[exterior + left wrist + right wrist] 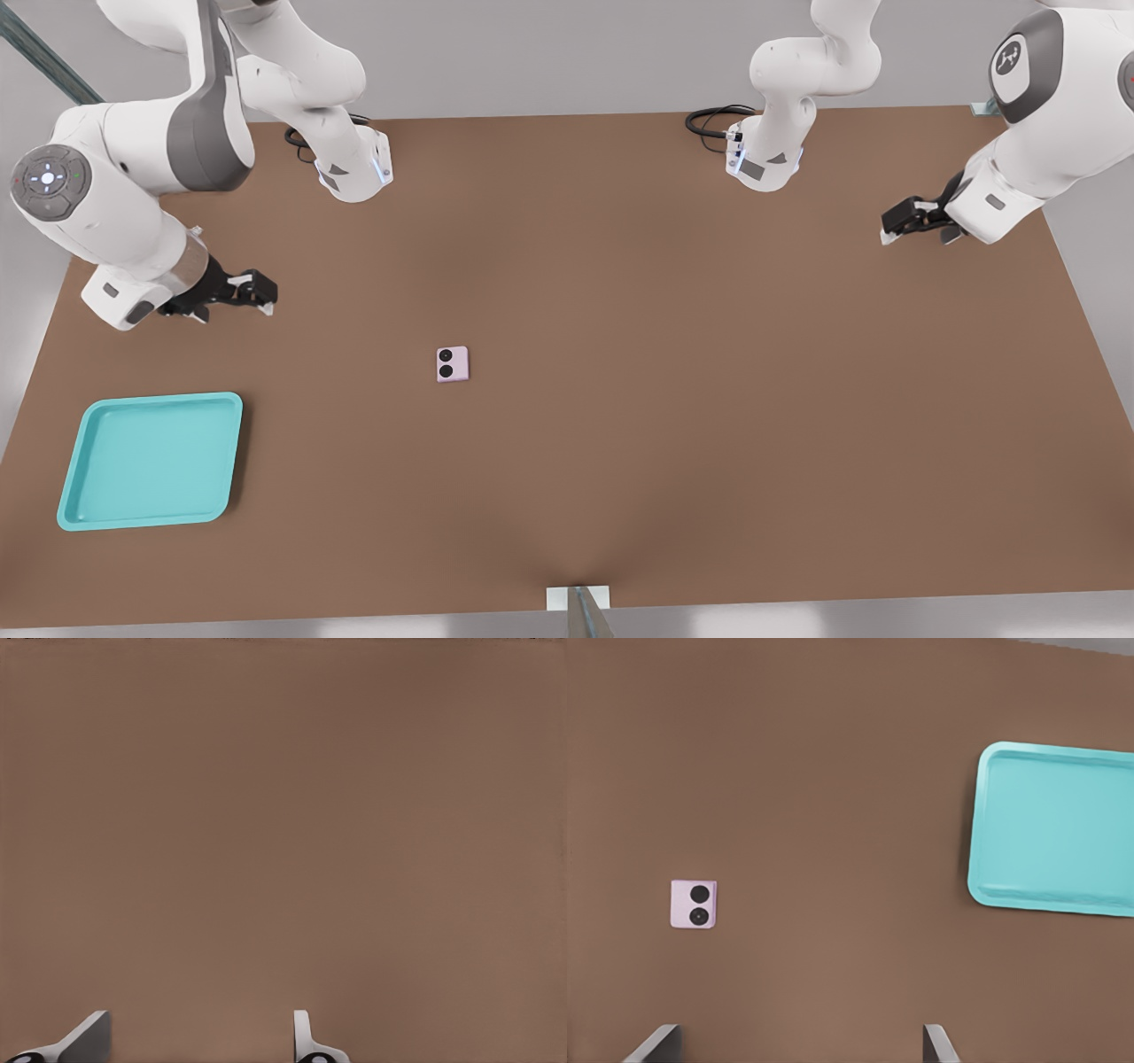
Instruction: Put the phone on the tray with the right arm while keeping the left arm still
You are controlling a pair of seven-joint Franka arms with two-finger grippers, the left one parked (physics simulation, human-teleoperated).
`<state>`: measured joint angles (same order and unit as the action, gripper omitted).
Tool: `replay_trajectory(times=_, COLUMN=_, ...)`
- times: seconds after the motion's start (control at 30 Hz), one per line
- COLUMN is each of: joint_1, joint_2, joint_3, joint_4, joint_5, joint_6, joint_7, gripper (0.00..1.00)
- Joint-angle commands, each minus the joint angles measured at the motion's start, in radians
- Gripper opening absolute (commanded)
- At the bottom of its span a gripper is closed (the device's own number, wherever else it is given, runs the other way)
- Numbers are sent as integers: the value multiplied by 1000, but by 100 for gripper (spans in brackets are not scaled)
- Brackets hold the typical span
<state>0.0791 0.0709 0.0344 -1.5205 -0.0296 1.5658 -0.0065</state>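
The gripper (257, 292) of the right arm (115, 204) hangs above the brown table (673, 381) at the front view's left, its fingers spread apart with nothing between them; in the right wrist view the two fingertips (656, 1043) show at the frame's edge with bare table in the gap, and the gripper (799, 1047) is clear of both the phone and the tray.

The phone (453, 364) lies flat on the table, a small pale pink square with its two round black lenses facing up, set on the side toward the front view's left. It sits near the middle of the table, apart from the gripper and toward the front view's right of it, and nothing touches it. The right wrist view shows the phone (694, 904) lying alone on the bare surface, well apart from the tray (1054, 828).

The tray (151, 461) is a shallow turquoise rounded square with a raised rim, resting flat near the table's corner at the front view's lower left, well apart from the phone and nearer the camera than the gripper. Its inside holds nothing
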Motion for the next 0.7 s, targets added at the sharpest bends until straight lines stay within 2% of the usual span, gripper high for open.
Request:
replay_trajectory(times=0.0, joint_1=-45, joint_2=-3, joint_3=1, joint_4=-1, joint_5=11, joint_6=36, joint_7=79, gripper=100)
replay_trajectory(times=0.1, joint_1=-13, joint_2=21, joint_3=9, joint_4=3, joint_5=10, joint_6=48, joint_7=82, gripper=100)
replay_trajectory(times=0.17, joint_1=44, joint_2=96, joint_3=16, joint_4=-15, joint_5=8, joint_6=164, joint_7=118, gripper=100)
replay_trajectory(times=0.33, joint_1=194, joint_2=216, joint_3=18, joint_4=-250, joint_5=-23, joint_6=576, joint_7=362, gripper=100)
replay_trajectory(times=0.47, joint_1=205, joint_2=233, joint_3=67, joint_4=-402, joint_5=-23, joint_6=723, joint_7=565, gripper=100)
replay_trajectory(times=0.67, joint_1=255, joint_2=377, joint_3=107, joint_4=-420, joint_5=-23, joint_6=862, joint_7=743, gripper=100)
